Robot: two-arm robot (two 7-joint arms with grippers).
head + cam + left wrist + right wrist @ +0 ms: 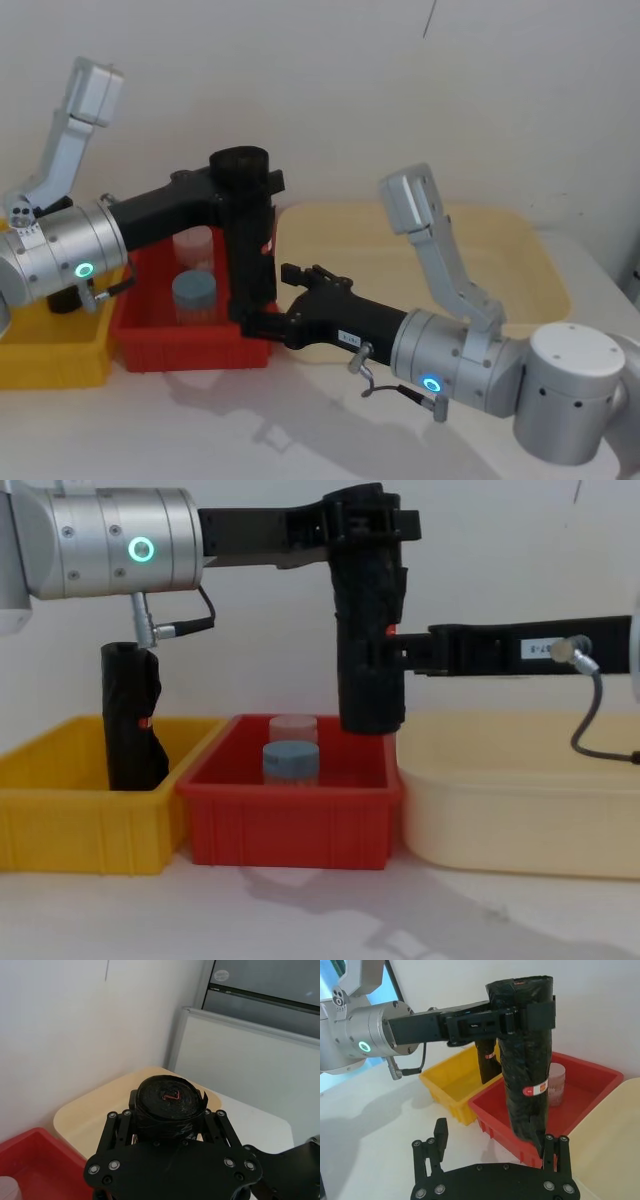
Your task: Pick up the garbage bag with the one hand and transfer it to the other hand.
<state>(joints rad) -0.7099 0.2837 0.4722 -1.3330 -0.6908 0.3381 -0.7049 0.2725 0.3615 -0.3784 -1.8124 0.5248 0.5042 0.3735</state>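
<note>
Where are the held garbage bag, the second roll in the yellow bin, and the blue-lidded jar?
held garbage bag (366,605), chest view, middle of the roll.
second roll (131,715), chest view, middle of its side.
blue-lidded jar (291,754), chest view, its lid.

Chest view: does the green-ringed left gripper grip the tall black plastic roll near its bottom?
No, the left gripper clamps the black plastic roll near its top.
</note>
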